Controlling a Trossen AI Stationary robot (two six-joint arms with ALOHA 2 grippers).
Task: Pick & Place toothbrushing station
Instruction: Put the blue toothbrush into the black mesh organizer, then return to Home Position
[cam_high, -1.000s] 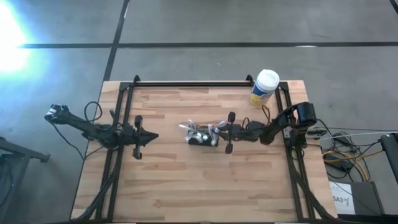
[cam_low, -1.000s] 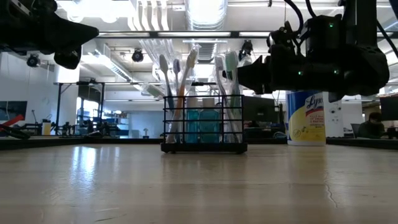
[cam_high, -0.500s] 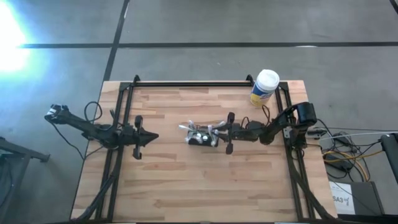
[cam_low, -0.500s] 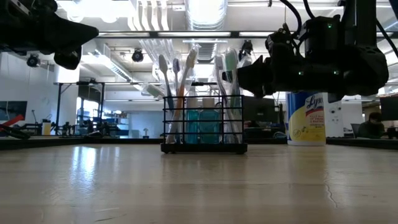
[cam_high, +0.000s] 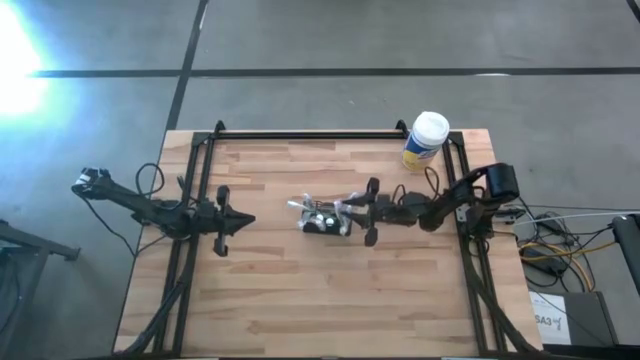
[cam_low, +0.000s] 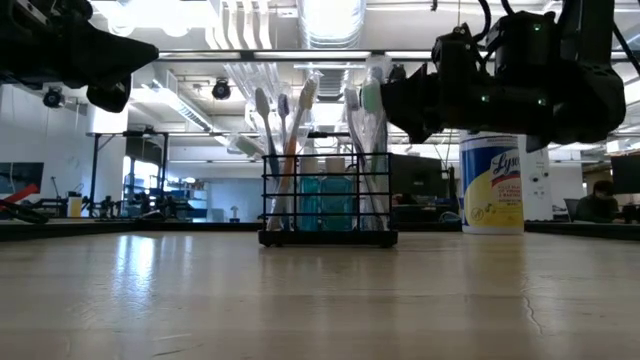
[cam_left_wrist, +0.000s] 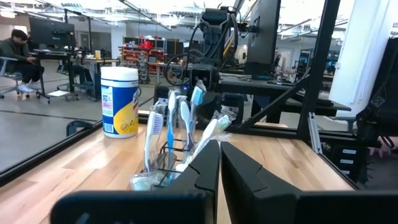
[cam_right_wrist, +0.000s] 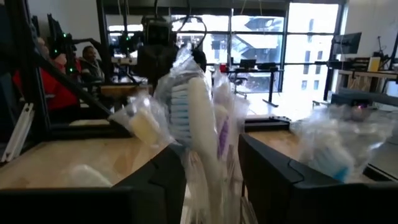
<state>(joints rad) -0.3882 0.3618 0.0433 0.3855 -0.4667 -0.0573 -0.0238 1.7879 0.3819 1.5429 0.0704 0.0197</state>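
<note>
Toothbrushing station (cam_high: 322, 222) stands mid-table, canister (cam_high: 425, 141) behind, right pincer (cam_high: 352, 209) open around brushes.

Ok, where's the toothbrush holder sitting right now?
In the high view the toothbrush holder stands near the table's middle, between the two arms, with the right gripper at its right edge and the white-lidded canister off at the far right corner.

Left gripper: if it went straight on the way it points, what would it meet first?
Most likely the toothbrushing station: the shut left gripper points across bare table straight at it. The right gripper sits just beyond, at the station's far side.
</note>
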